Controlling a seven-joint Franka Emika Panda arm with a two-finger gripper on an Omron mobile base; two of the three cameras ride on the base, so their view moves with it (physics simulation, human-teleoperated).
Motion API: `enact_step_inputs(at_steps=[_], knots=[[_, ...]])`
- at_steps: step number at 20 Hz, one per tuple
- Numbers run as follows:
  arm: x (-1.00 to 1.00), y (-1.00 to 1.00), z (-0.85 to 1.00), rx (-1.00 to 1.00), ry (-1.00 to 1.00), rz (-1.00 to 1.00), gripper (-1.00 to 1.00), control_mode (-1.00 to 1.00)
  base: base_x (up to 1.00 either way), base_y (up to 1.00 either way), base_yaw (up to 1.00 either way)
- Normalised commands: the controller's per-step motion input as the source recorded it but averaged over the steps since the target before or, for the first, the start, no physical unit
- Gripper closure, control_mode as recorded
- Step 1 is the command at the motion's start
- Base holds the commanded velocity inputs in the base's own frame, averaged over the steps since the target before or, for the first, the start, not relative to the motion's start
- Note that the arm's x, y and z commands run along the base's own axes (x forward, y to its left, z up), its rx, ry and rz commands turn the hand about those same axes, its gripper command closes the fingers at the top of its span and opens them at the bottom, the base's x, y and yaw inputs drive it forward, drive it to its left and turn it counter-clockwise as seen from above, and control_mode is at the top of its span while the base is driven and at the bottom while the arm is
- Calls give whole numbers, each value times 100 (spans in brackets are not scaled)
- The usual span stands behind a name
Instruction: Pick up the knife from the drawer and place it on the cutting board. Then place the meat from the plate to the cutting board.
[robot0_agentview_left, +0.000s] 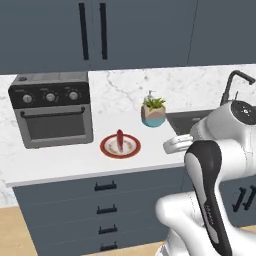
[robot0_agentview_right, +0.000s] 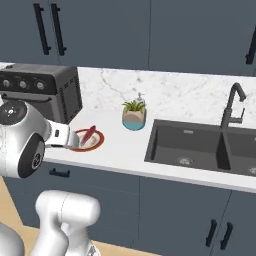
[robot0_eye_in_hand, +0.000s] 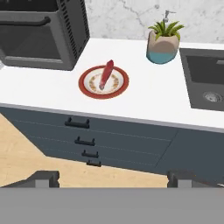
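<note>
Gripper (robot0_eye_in_hand: 113, 177) wide, empty. Meat (robot0_eye_in_hand: 106, 73) ahead on plate (robot0_eye_in_hand: 85, 76): likely soft, slippery; best pinched mid-strip across its width. Drawers (robot0_eye_in_hand: 77, 123) below, all shut.

The arm (robot0_agentview_left: 215, 165) was glossy white, built of rounded, bulbous links; a broad black band curved down the face of one link — faint pale lettering ran along it; a joint cap (robot0_agentview_right: 11, 113) was a flat dark disc with small light marks; another joint showed a dark round end face; the finger tips (robot0_eye_in_hand: 43, 178) were small, dark and blocky.
</note>
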Motion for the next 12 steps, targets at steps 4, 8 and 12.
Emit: enact_step_inputs(at_steps=[4,8,12], knots=[[0,0,0,0,0,0,-100,100,58,51,0],[0,0,0,0,0,0,-100,100,54,35,0],[0,0,0,0,0,0,-100,100,74,0,-3]])
